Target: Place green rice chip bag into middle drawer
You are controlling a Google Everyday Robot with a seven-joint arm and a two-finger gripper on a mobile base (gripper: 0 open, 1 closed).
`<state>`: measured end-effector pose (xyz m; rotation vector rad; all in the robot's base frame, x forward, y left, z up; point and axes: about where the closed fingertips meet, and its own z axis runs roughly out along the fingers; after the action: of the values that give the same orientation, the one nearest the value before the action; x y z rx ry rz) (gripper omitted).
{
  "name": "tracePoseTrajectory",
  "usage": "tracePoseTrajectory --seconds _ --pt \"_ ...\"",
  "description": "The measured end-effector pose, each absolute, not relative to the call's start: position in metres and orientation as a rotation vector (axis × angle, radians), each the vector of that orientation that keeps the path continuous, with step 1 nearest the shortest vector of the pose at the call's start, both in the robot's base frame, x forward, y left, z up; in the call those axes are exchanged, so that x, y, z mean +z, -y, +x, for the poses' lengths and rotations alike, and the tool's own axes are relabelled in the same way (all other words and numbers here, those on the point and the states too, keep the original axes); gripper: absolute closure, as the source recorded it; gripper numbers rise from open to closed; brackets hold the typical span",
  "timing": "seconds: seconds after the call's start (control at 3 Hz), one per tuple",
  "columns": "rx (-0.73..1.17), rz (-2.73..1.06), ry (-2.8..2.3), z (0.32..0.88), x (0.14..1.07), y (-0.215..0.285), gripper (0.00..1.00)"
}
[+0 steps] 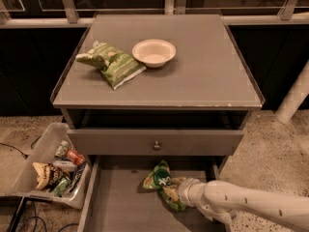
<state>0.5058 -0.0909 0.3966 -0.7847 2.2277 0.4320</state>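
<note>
The green rice chip bag (159,179) lies crinkled on the grey floor of the pulled-out middle drawer (118,204), near its back and right of centre. My white arm reaches in from the lower right. My gripper (177,193) is at the bag's right end, touching or covering it, and its tan tips show against the bag.
An olive-green striped bag (112,63) and a pale bowl (154,52) sit on the cabinet top. The upper drawer front with a round knob (156,145) is closed above. A clear bin of snacks (53,167) stands on the floor at left, by a cable.
</note>
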Motion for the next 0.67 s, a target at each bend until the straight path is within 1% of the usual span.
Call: tracePoseTrajectory --seconds 0.33,0.67 --pt "0.432 -0.785 -2.228 0.5058 0.3966 0.0909 0.13" --pt "0.432 -0.785 -2.228 0.5058 0.3966 0.0909 0.0"
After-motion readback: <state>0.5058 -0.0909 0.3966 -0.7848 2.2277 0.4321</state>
